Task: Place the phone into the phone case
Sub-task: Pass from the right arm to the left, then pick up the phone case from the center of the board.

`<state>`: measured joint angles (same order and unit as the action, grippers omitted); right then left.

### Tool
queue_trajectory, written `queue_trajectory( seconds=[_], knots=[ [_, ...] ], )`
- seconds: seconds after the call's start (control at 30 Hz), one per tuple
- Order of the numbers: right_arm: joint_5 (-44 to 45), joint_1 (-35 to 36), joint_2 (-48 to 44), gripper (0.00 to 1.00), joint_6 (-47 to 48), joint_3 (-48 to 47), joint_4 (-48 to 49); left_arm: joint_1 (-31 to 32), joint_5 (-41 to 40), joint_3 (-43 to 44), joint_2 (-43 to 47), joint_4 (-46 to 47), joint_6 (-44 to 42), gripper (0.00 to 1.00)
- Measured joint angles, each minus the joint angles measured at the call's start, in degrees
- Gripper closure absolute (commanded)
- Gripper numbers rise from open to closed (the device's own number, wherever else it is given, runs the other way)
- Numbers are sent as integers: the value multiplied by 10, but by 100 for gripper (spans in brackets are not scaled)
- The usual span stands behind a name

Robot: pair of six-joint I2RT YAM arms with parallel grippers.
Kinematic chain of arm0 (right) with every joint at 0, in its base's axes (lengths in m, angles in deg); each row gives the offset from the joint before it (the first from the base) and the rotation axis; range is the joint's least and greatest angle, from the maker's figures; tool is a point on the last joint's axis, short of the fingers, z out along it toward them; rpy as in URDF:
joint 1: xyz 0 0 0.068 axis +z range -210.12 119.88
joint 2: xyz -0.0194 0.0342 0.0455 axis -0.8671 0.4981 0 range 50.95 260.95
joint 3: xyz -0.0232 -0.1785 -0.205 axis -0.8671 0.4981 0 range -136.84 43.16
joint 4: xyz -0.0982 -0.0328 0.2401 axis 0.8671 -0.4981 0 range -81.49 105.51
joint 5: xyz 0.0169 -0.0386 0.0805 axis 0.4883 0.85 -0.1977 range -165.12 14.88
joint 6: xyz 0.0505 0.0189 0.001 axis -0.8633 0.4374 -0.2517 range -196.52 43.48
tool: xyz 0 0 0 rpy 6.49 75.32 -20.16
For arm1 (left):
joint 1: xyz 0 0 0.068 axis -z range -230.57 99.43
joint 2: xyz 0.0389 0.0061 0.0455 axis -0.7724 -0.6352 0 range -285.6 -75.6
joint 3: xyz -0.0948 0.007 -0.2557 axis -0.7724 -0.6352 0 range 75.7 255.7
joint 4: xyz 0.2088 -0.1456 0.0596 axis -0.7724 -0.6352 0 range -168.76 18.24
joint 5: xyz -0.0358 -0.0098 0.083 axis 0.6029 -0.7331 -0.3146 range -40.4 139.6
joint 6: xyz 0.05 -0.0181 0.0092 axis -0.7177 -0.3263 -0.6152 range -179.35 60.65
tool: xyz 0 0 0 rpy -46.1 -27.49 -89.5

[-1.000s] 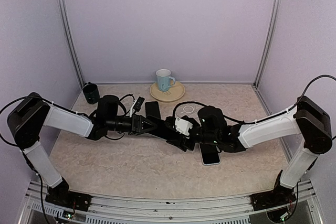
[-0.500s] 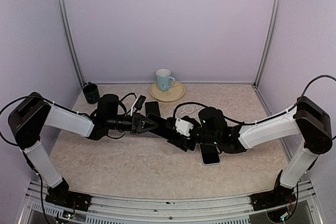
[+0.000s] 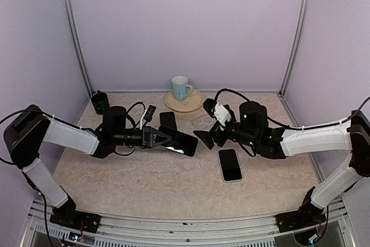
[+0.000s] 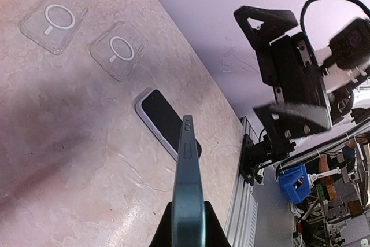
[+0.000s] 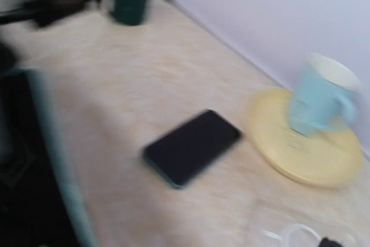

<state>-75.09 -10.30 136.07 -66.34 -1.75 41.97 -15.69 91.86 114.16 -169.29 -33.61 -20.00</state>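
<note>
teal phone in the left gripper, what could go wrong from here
1. The left gripper pinches the teal phone at one end only, in the air. The right gripper is open and apart from it, so the phone may pivot or slip.
2. A drop could hit the phone lying nearby.
</note>
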Motion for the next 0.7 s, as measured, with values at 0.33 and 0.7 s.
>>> queue_trajectory(
  seconds=[0.33, 0.7],
  knots=[
    [23, -136, -15, 4, -145, -16, -93, 0, -68, -18, 54, 0, 0, 100],
    [32, -250, 21, 18, -250, -61, -182, 0, -128, -48, 66, -1, 28, 100]
  ],
)
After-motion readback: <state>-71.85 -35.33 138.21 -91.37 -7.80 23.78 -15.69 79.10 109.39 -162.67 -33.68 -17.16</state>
